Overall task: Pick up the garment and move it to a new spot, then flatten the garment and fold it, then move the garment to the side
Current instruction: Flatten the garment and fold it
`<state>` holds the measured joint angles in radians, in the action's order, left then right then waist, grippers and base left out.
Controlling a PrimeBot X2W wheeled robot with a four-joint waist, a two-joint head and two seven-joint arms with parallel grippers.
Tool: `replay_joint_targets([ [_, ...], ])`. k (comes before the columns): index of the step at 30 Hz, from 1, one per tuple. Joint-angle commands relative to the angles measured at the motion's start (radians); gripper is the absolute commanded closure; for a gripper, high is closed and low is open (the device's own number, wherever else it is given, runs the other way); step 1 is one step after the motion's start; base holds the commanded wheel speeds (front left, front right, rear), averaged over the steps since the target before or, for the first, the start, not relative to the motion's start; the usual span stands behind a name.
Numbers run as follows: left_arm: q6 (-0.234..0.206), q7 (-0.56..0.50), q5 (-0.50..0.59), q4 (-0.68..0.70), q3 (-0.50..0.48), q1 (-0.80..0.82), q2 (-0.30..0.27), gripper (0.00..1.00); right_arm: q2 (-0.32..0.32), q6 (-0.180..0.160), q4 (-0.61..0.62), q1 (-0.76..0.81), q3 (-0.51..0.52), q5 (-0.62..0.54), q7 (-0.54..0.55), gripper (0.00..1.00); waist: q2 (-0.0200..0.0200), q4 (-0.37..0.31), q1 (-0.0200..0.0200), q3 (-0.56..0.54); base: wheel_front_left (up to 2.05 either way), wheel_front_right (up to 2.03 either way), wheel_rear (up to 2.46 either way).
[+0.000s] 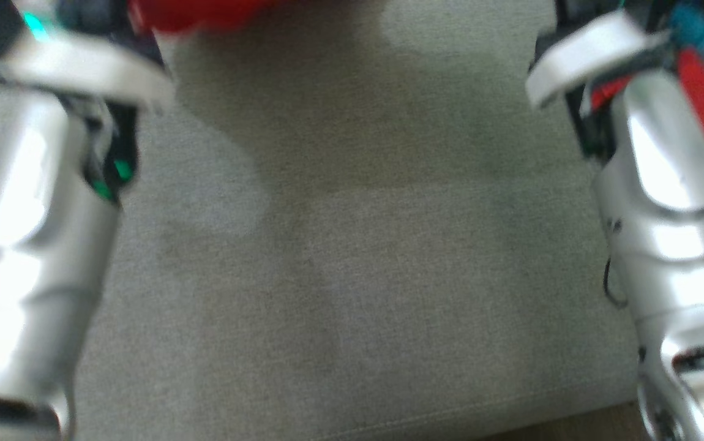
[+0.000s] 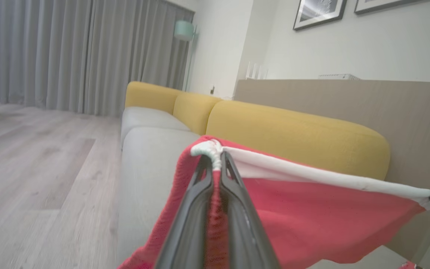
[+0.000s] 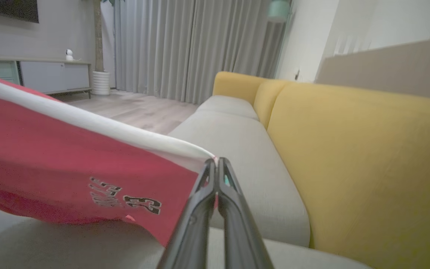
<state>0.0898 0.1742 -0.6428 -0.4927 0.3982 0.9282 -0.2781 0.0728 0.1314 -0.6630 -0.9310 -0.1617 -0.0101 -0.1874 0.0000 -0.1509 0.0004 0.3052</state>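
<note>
Above the grey sofa seat (image 2: 144,157), the red garment (image 2: 312,201) hangs stretched between both claws; left claw (image 2: 217,157) clamped shut on one end of its white band (image 2: 312,172), cloth bunched at the tips; right claw (image 3: 217,163) clamped on the other end; band taut, red cloth sagging toward 6 o'clock; dark lettering (image 3: 125,198) at 8 o'clock from the right claw; yellow backrest (image 3: 349,149) at 3 o'clock in the right wrist view; head view blurred, left forearm (image 1: 27,245) at 9 o'clock, right forearm (image 1: 670,214) at 3 o'clock.
</note>
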Motion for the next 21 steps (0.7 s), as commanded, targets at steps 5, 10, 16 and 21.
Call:
replay_joint_targets([
  [5,0.016,0.071,-0.038,0.078,-0.04,-0.137,-0.012,1.0,-0.021,-0.001,0.028,0.1,-0.014,0.028,-0.053,1.0,0.0,0.015,-0.0004,-0.033,0.0,0.0,0.0],
  [10,0.001,0.086,-0.022,0.201,-0.067,-0.339,0.008,1.0,-0.021,-0.001,0.12,0.25,-0.008,0.037,-0.067,1.0,0.0,0.027,-0.0004,-0.096,0.0,0.0,0.0],
  [16,-0.041,0.087,0.023,0.413,-0.115,-0.631,0.067,1.0,-0.012,-0.001,0.321,0.503,0.06,0.024,-0.05,1.0,0.0,0.035,-0.0004,-0.21,0.0,0.0,0.0],
  [21,-0.074,0.087,0.058,0.572,-0.11,-0.865,0.111,1.0,-0.014,-0.001,0.593,0.755,0.129,0.01,0.042,1.0,0.0,0.053,-0.0004,-0.272,0.0,0.0,0.0],
])
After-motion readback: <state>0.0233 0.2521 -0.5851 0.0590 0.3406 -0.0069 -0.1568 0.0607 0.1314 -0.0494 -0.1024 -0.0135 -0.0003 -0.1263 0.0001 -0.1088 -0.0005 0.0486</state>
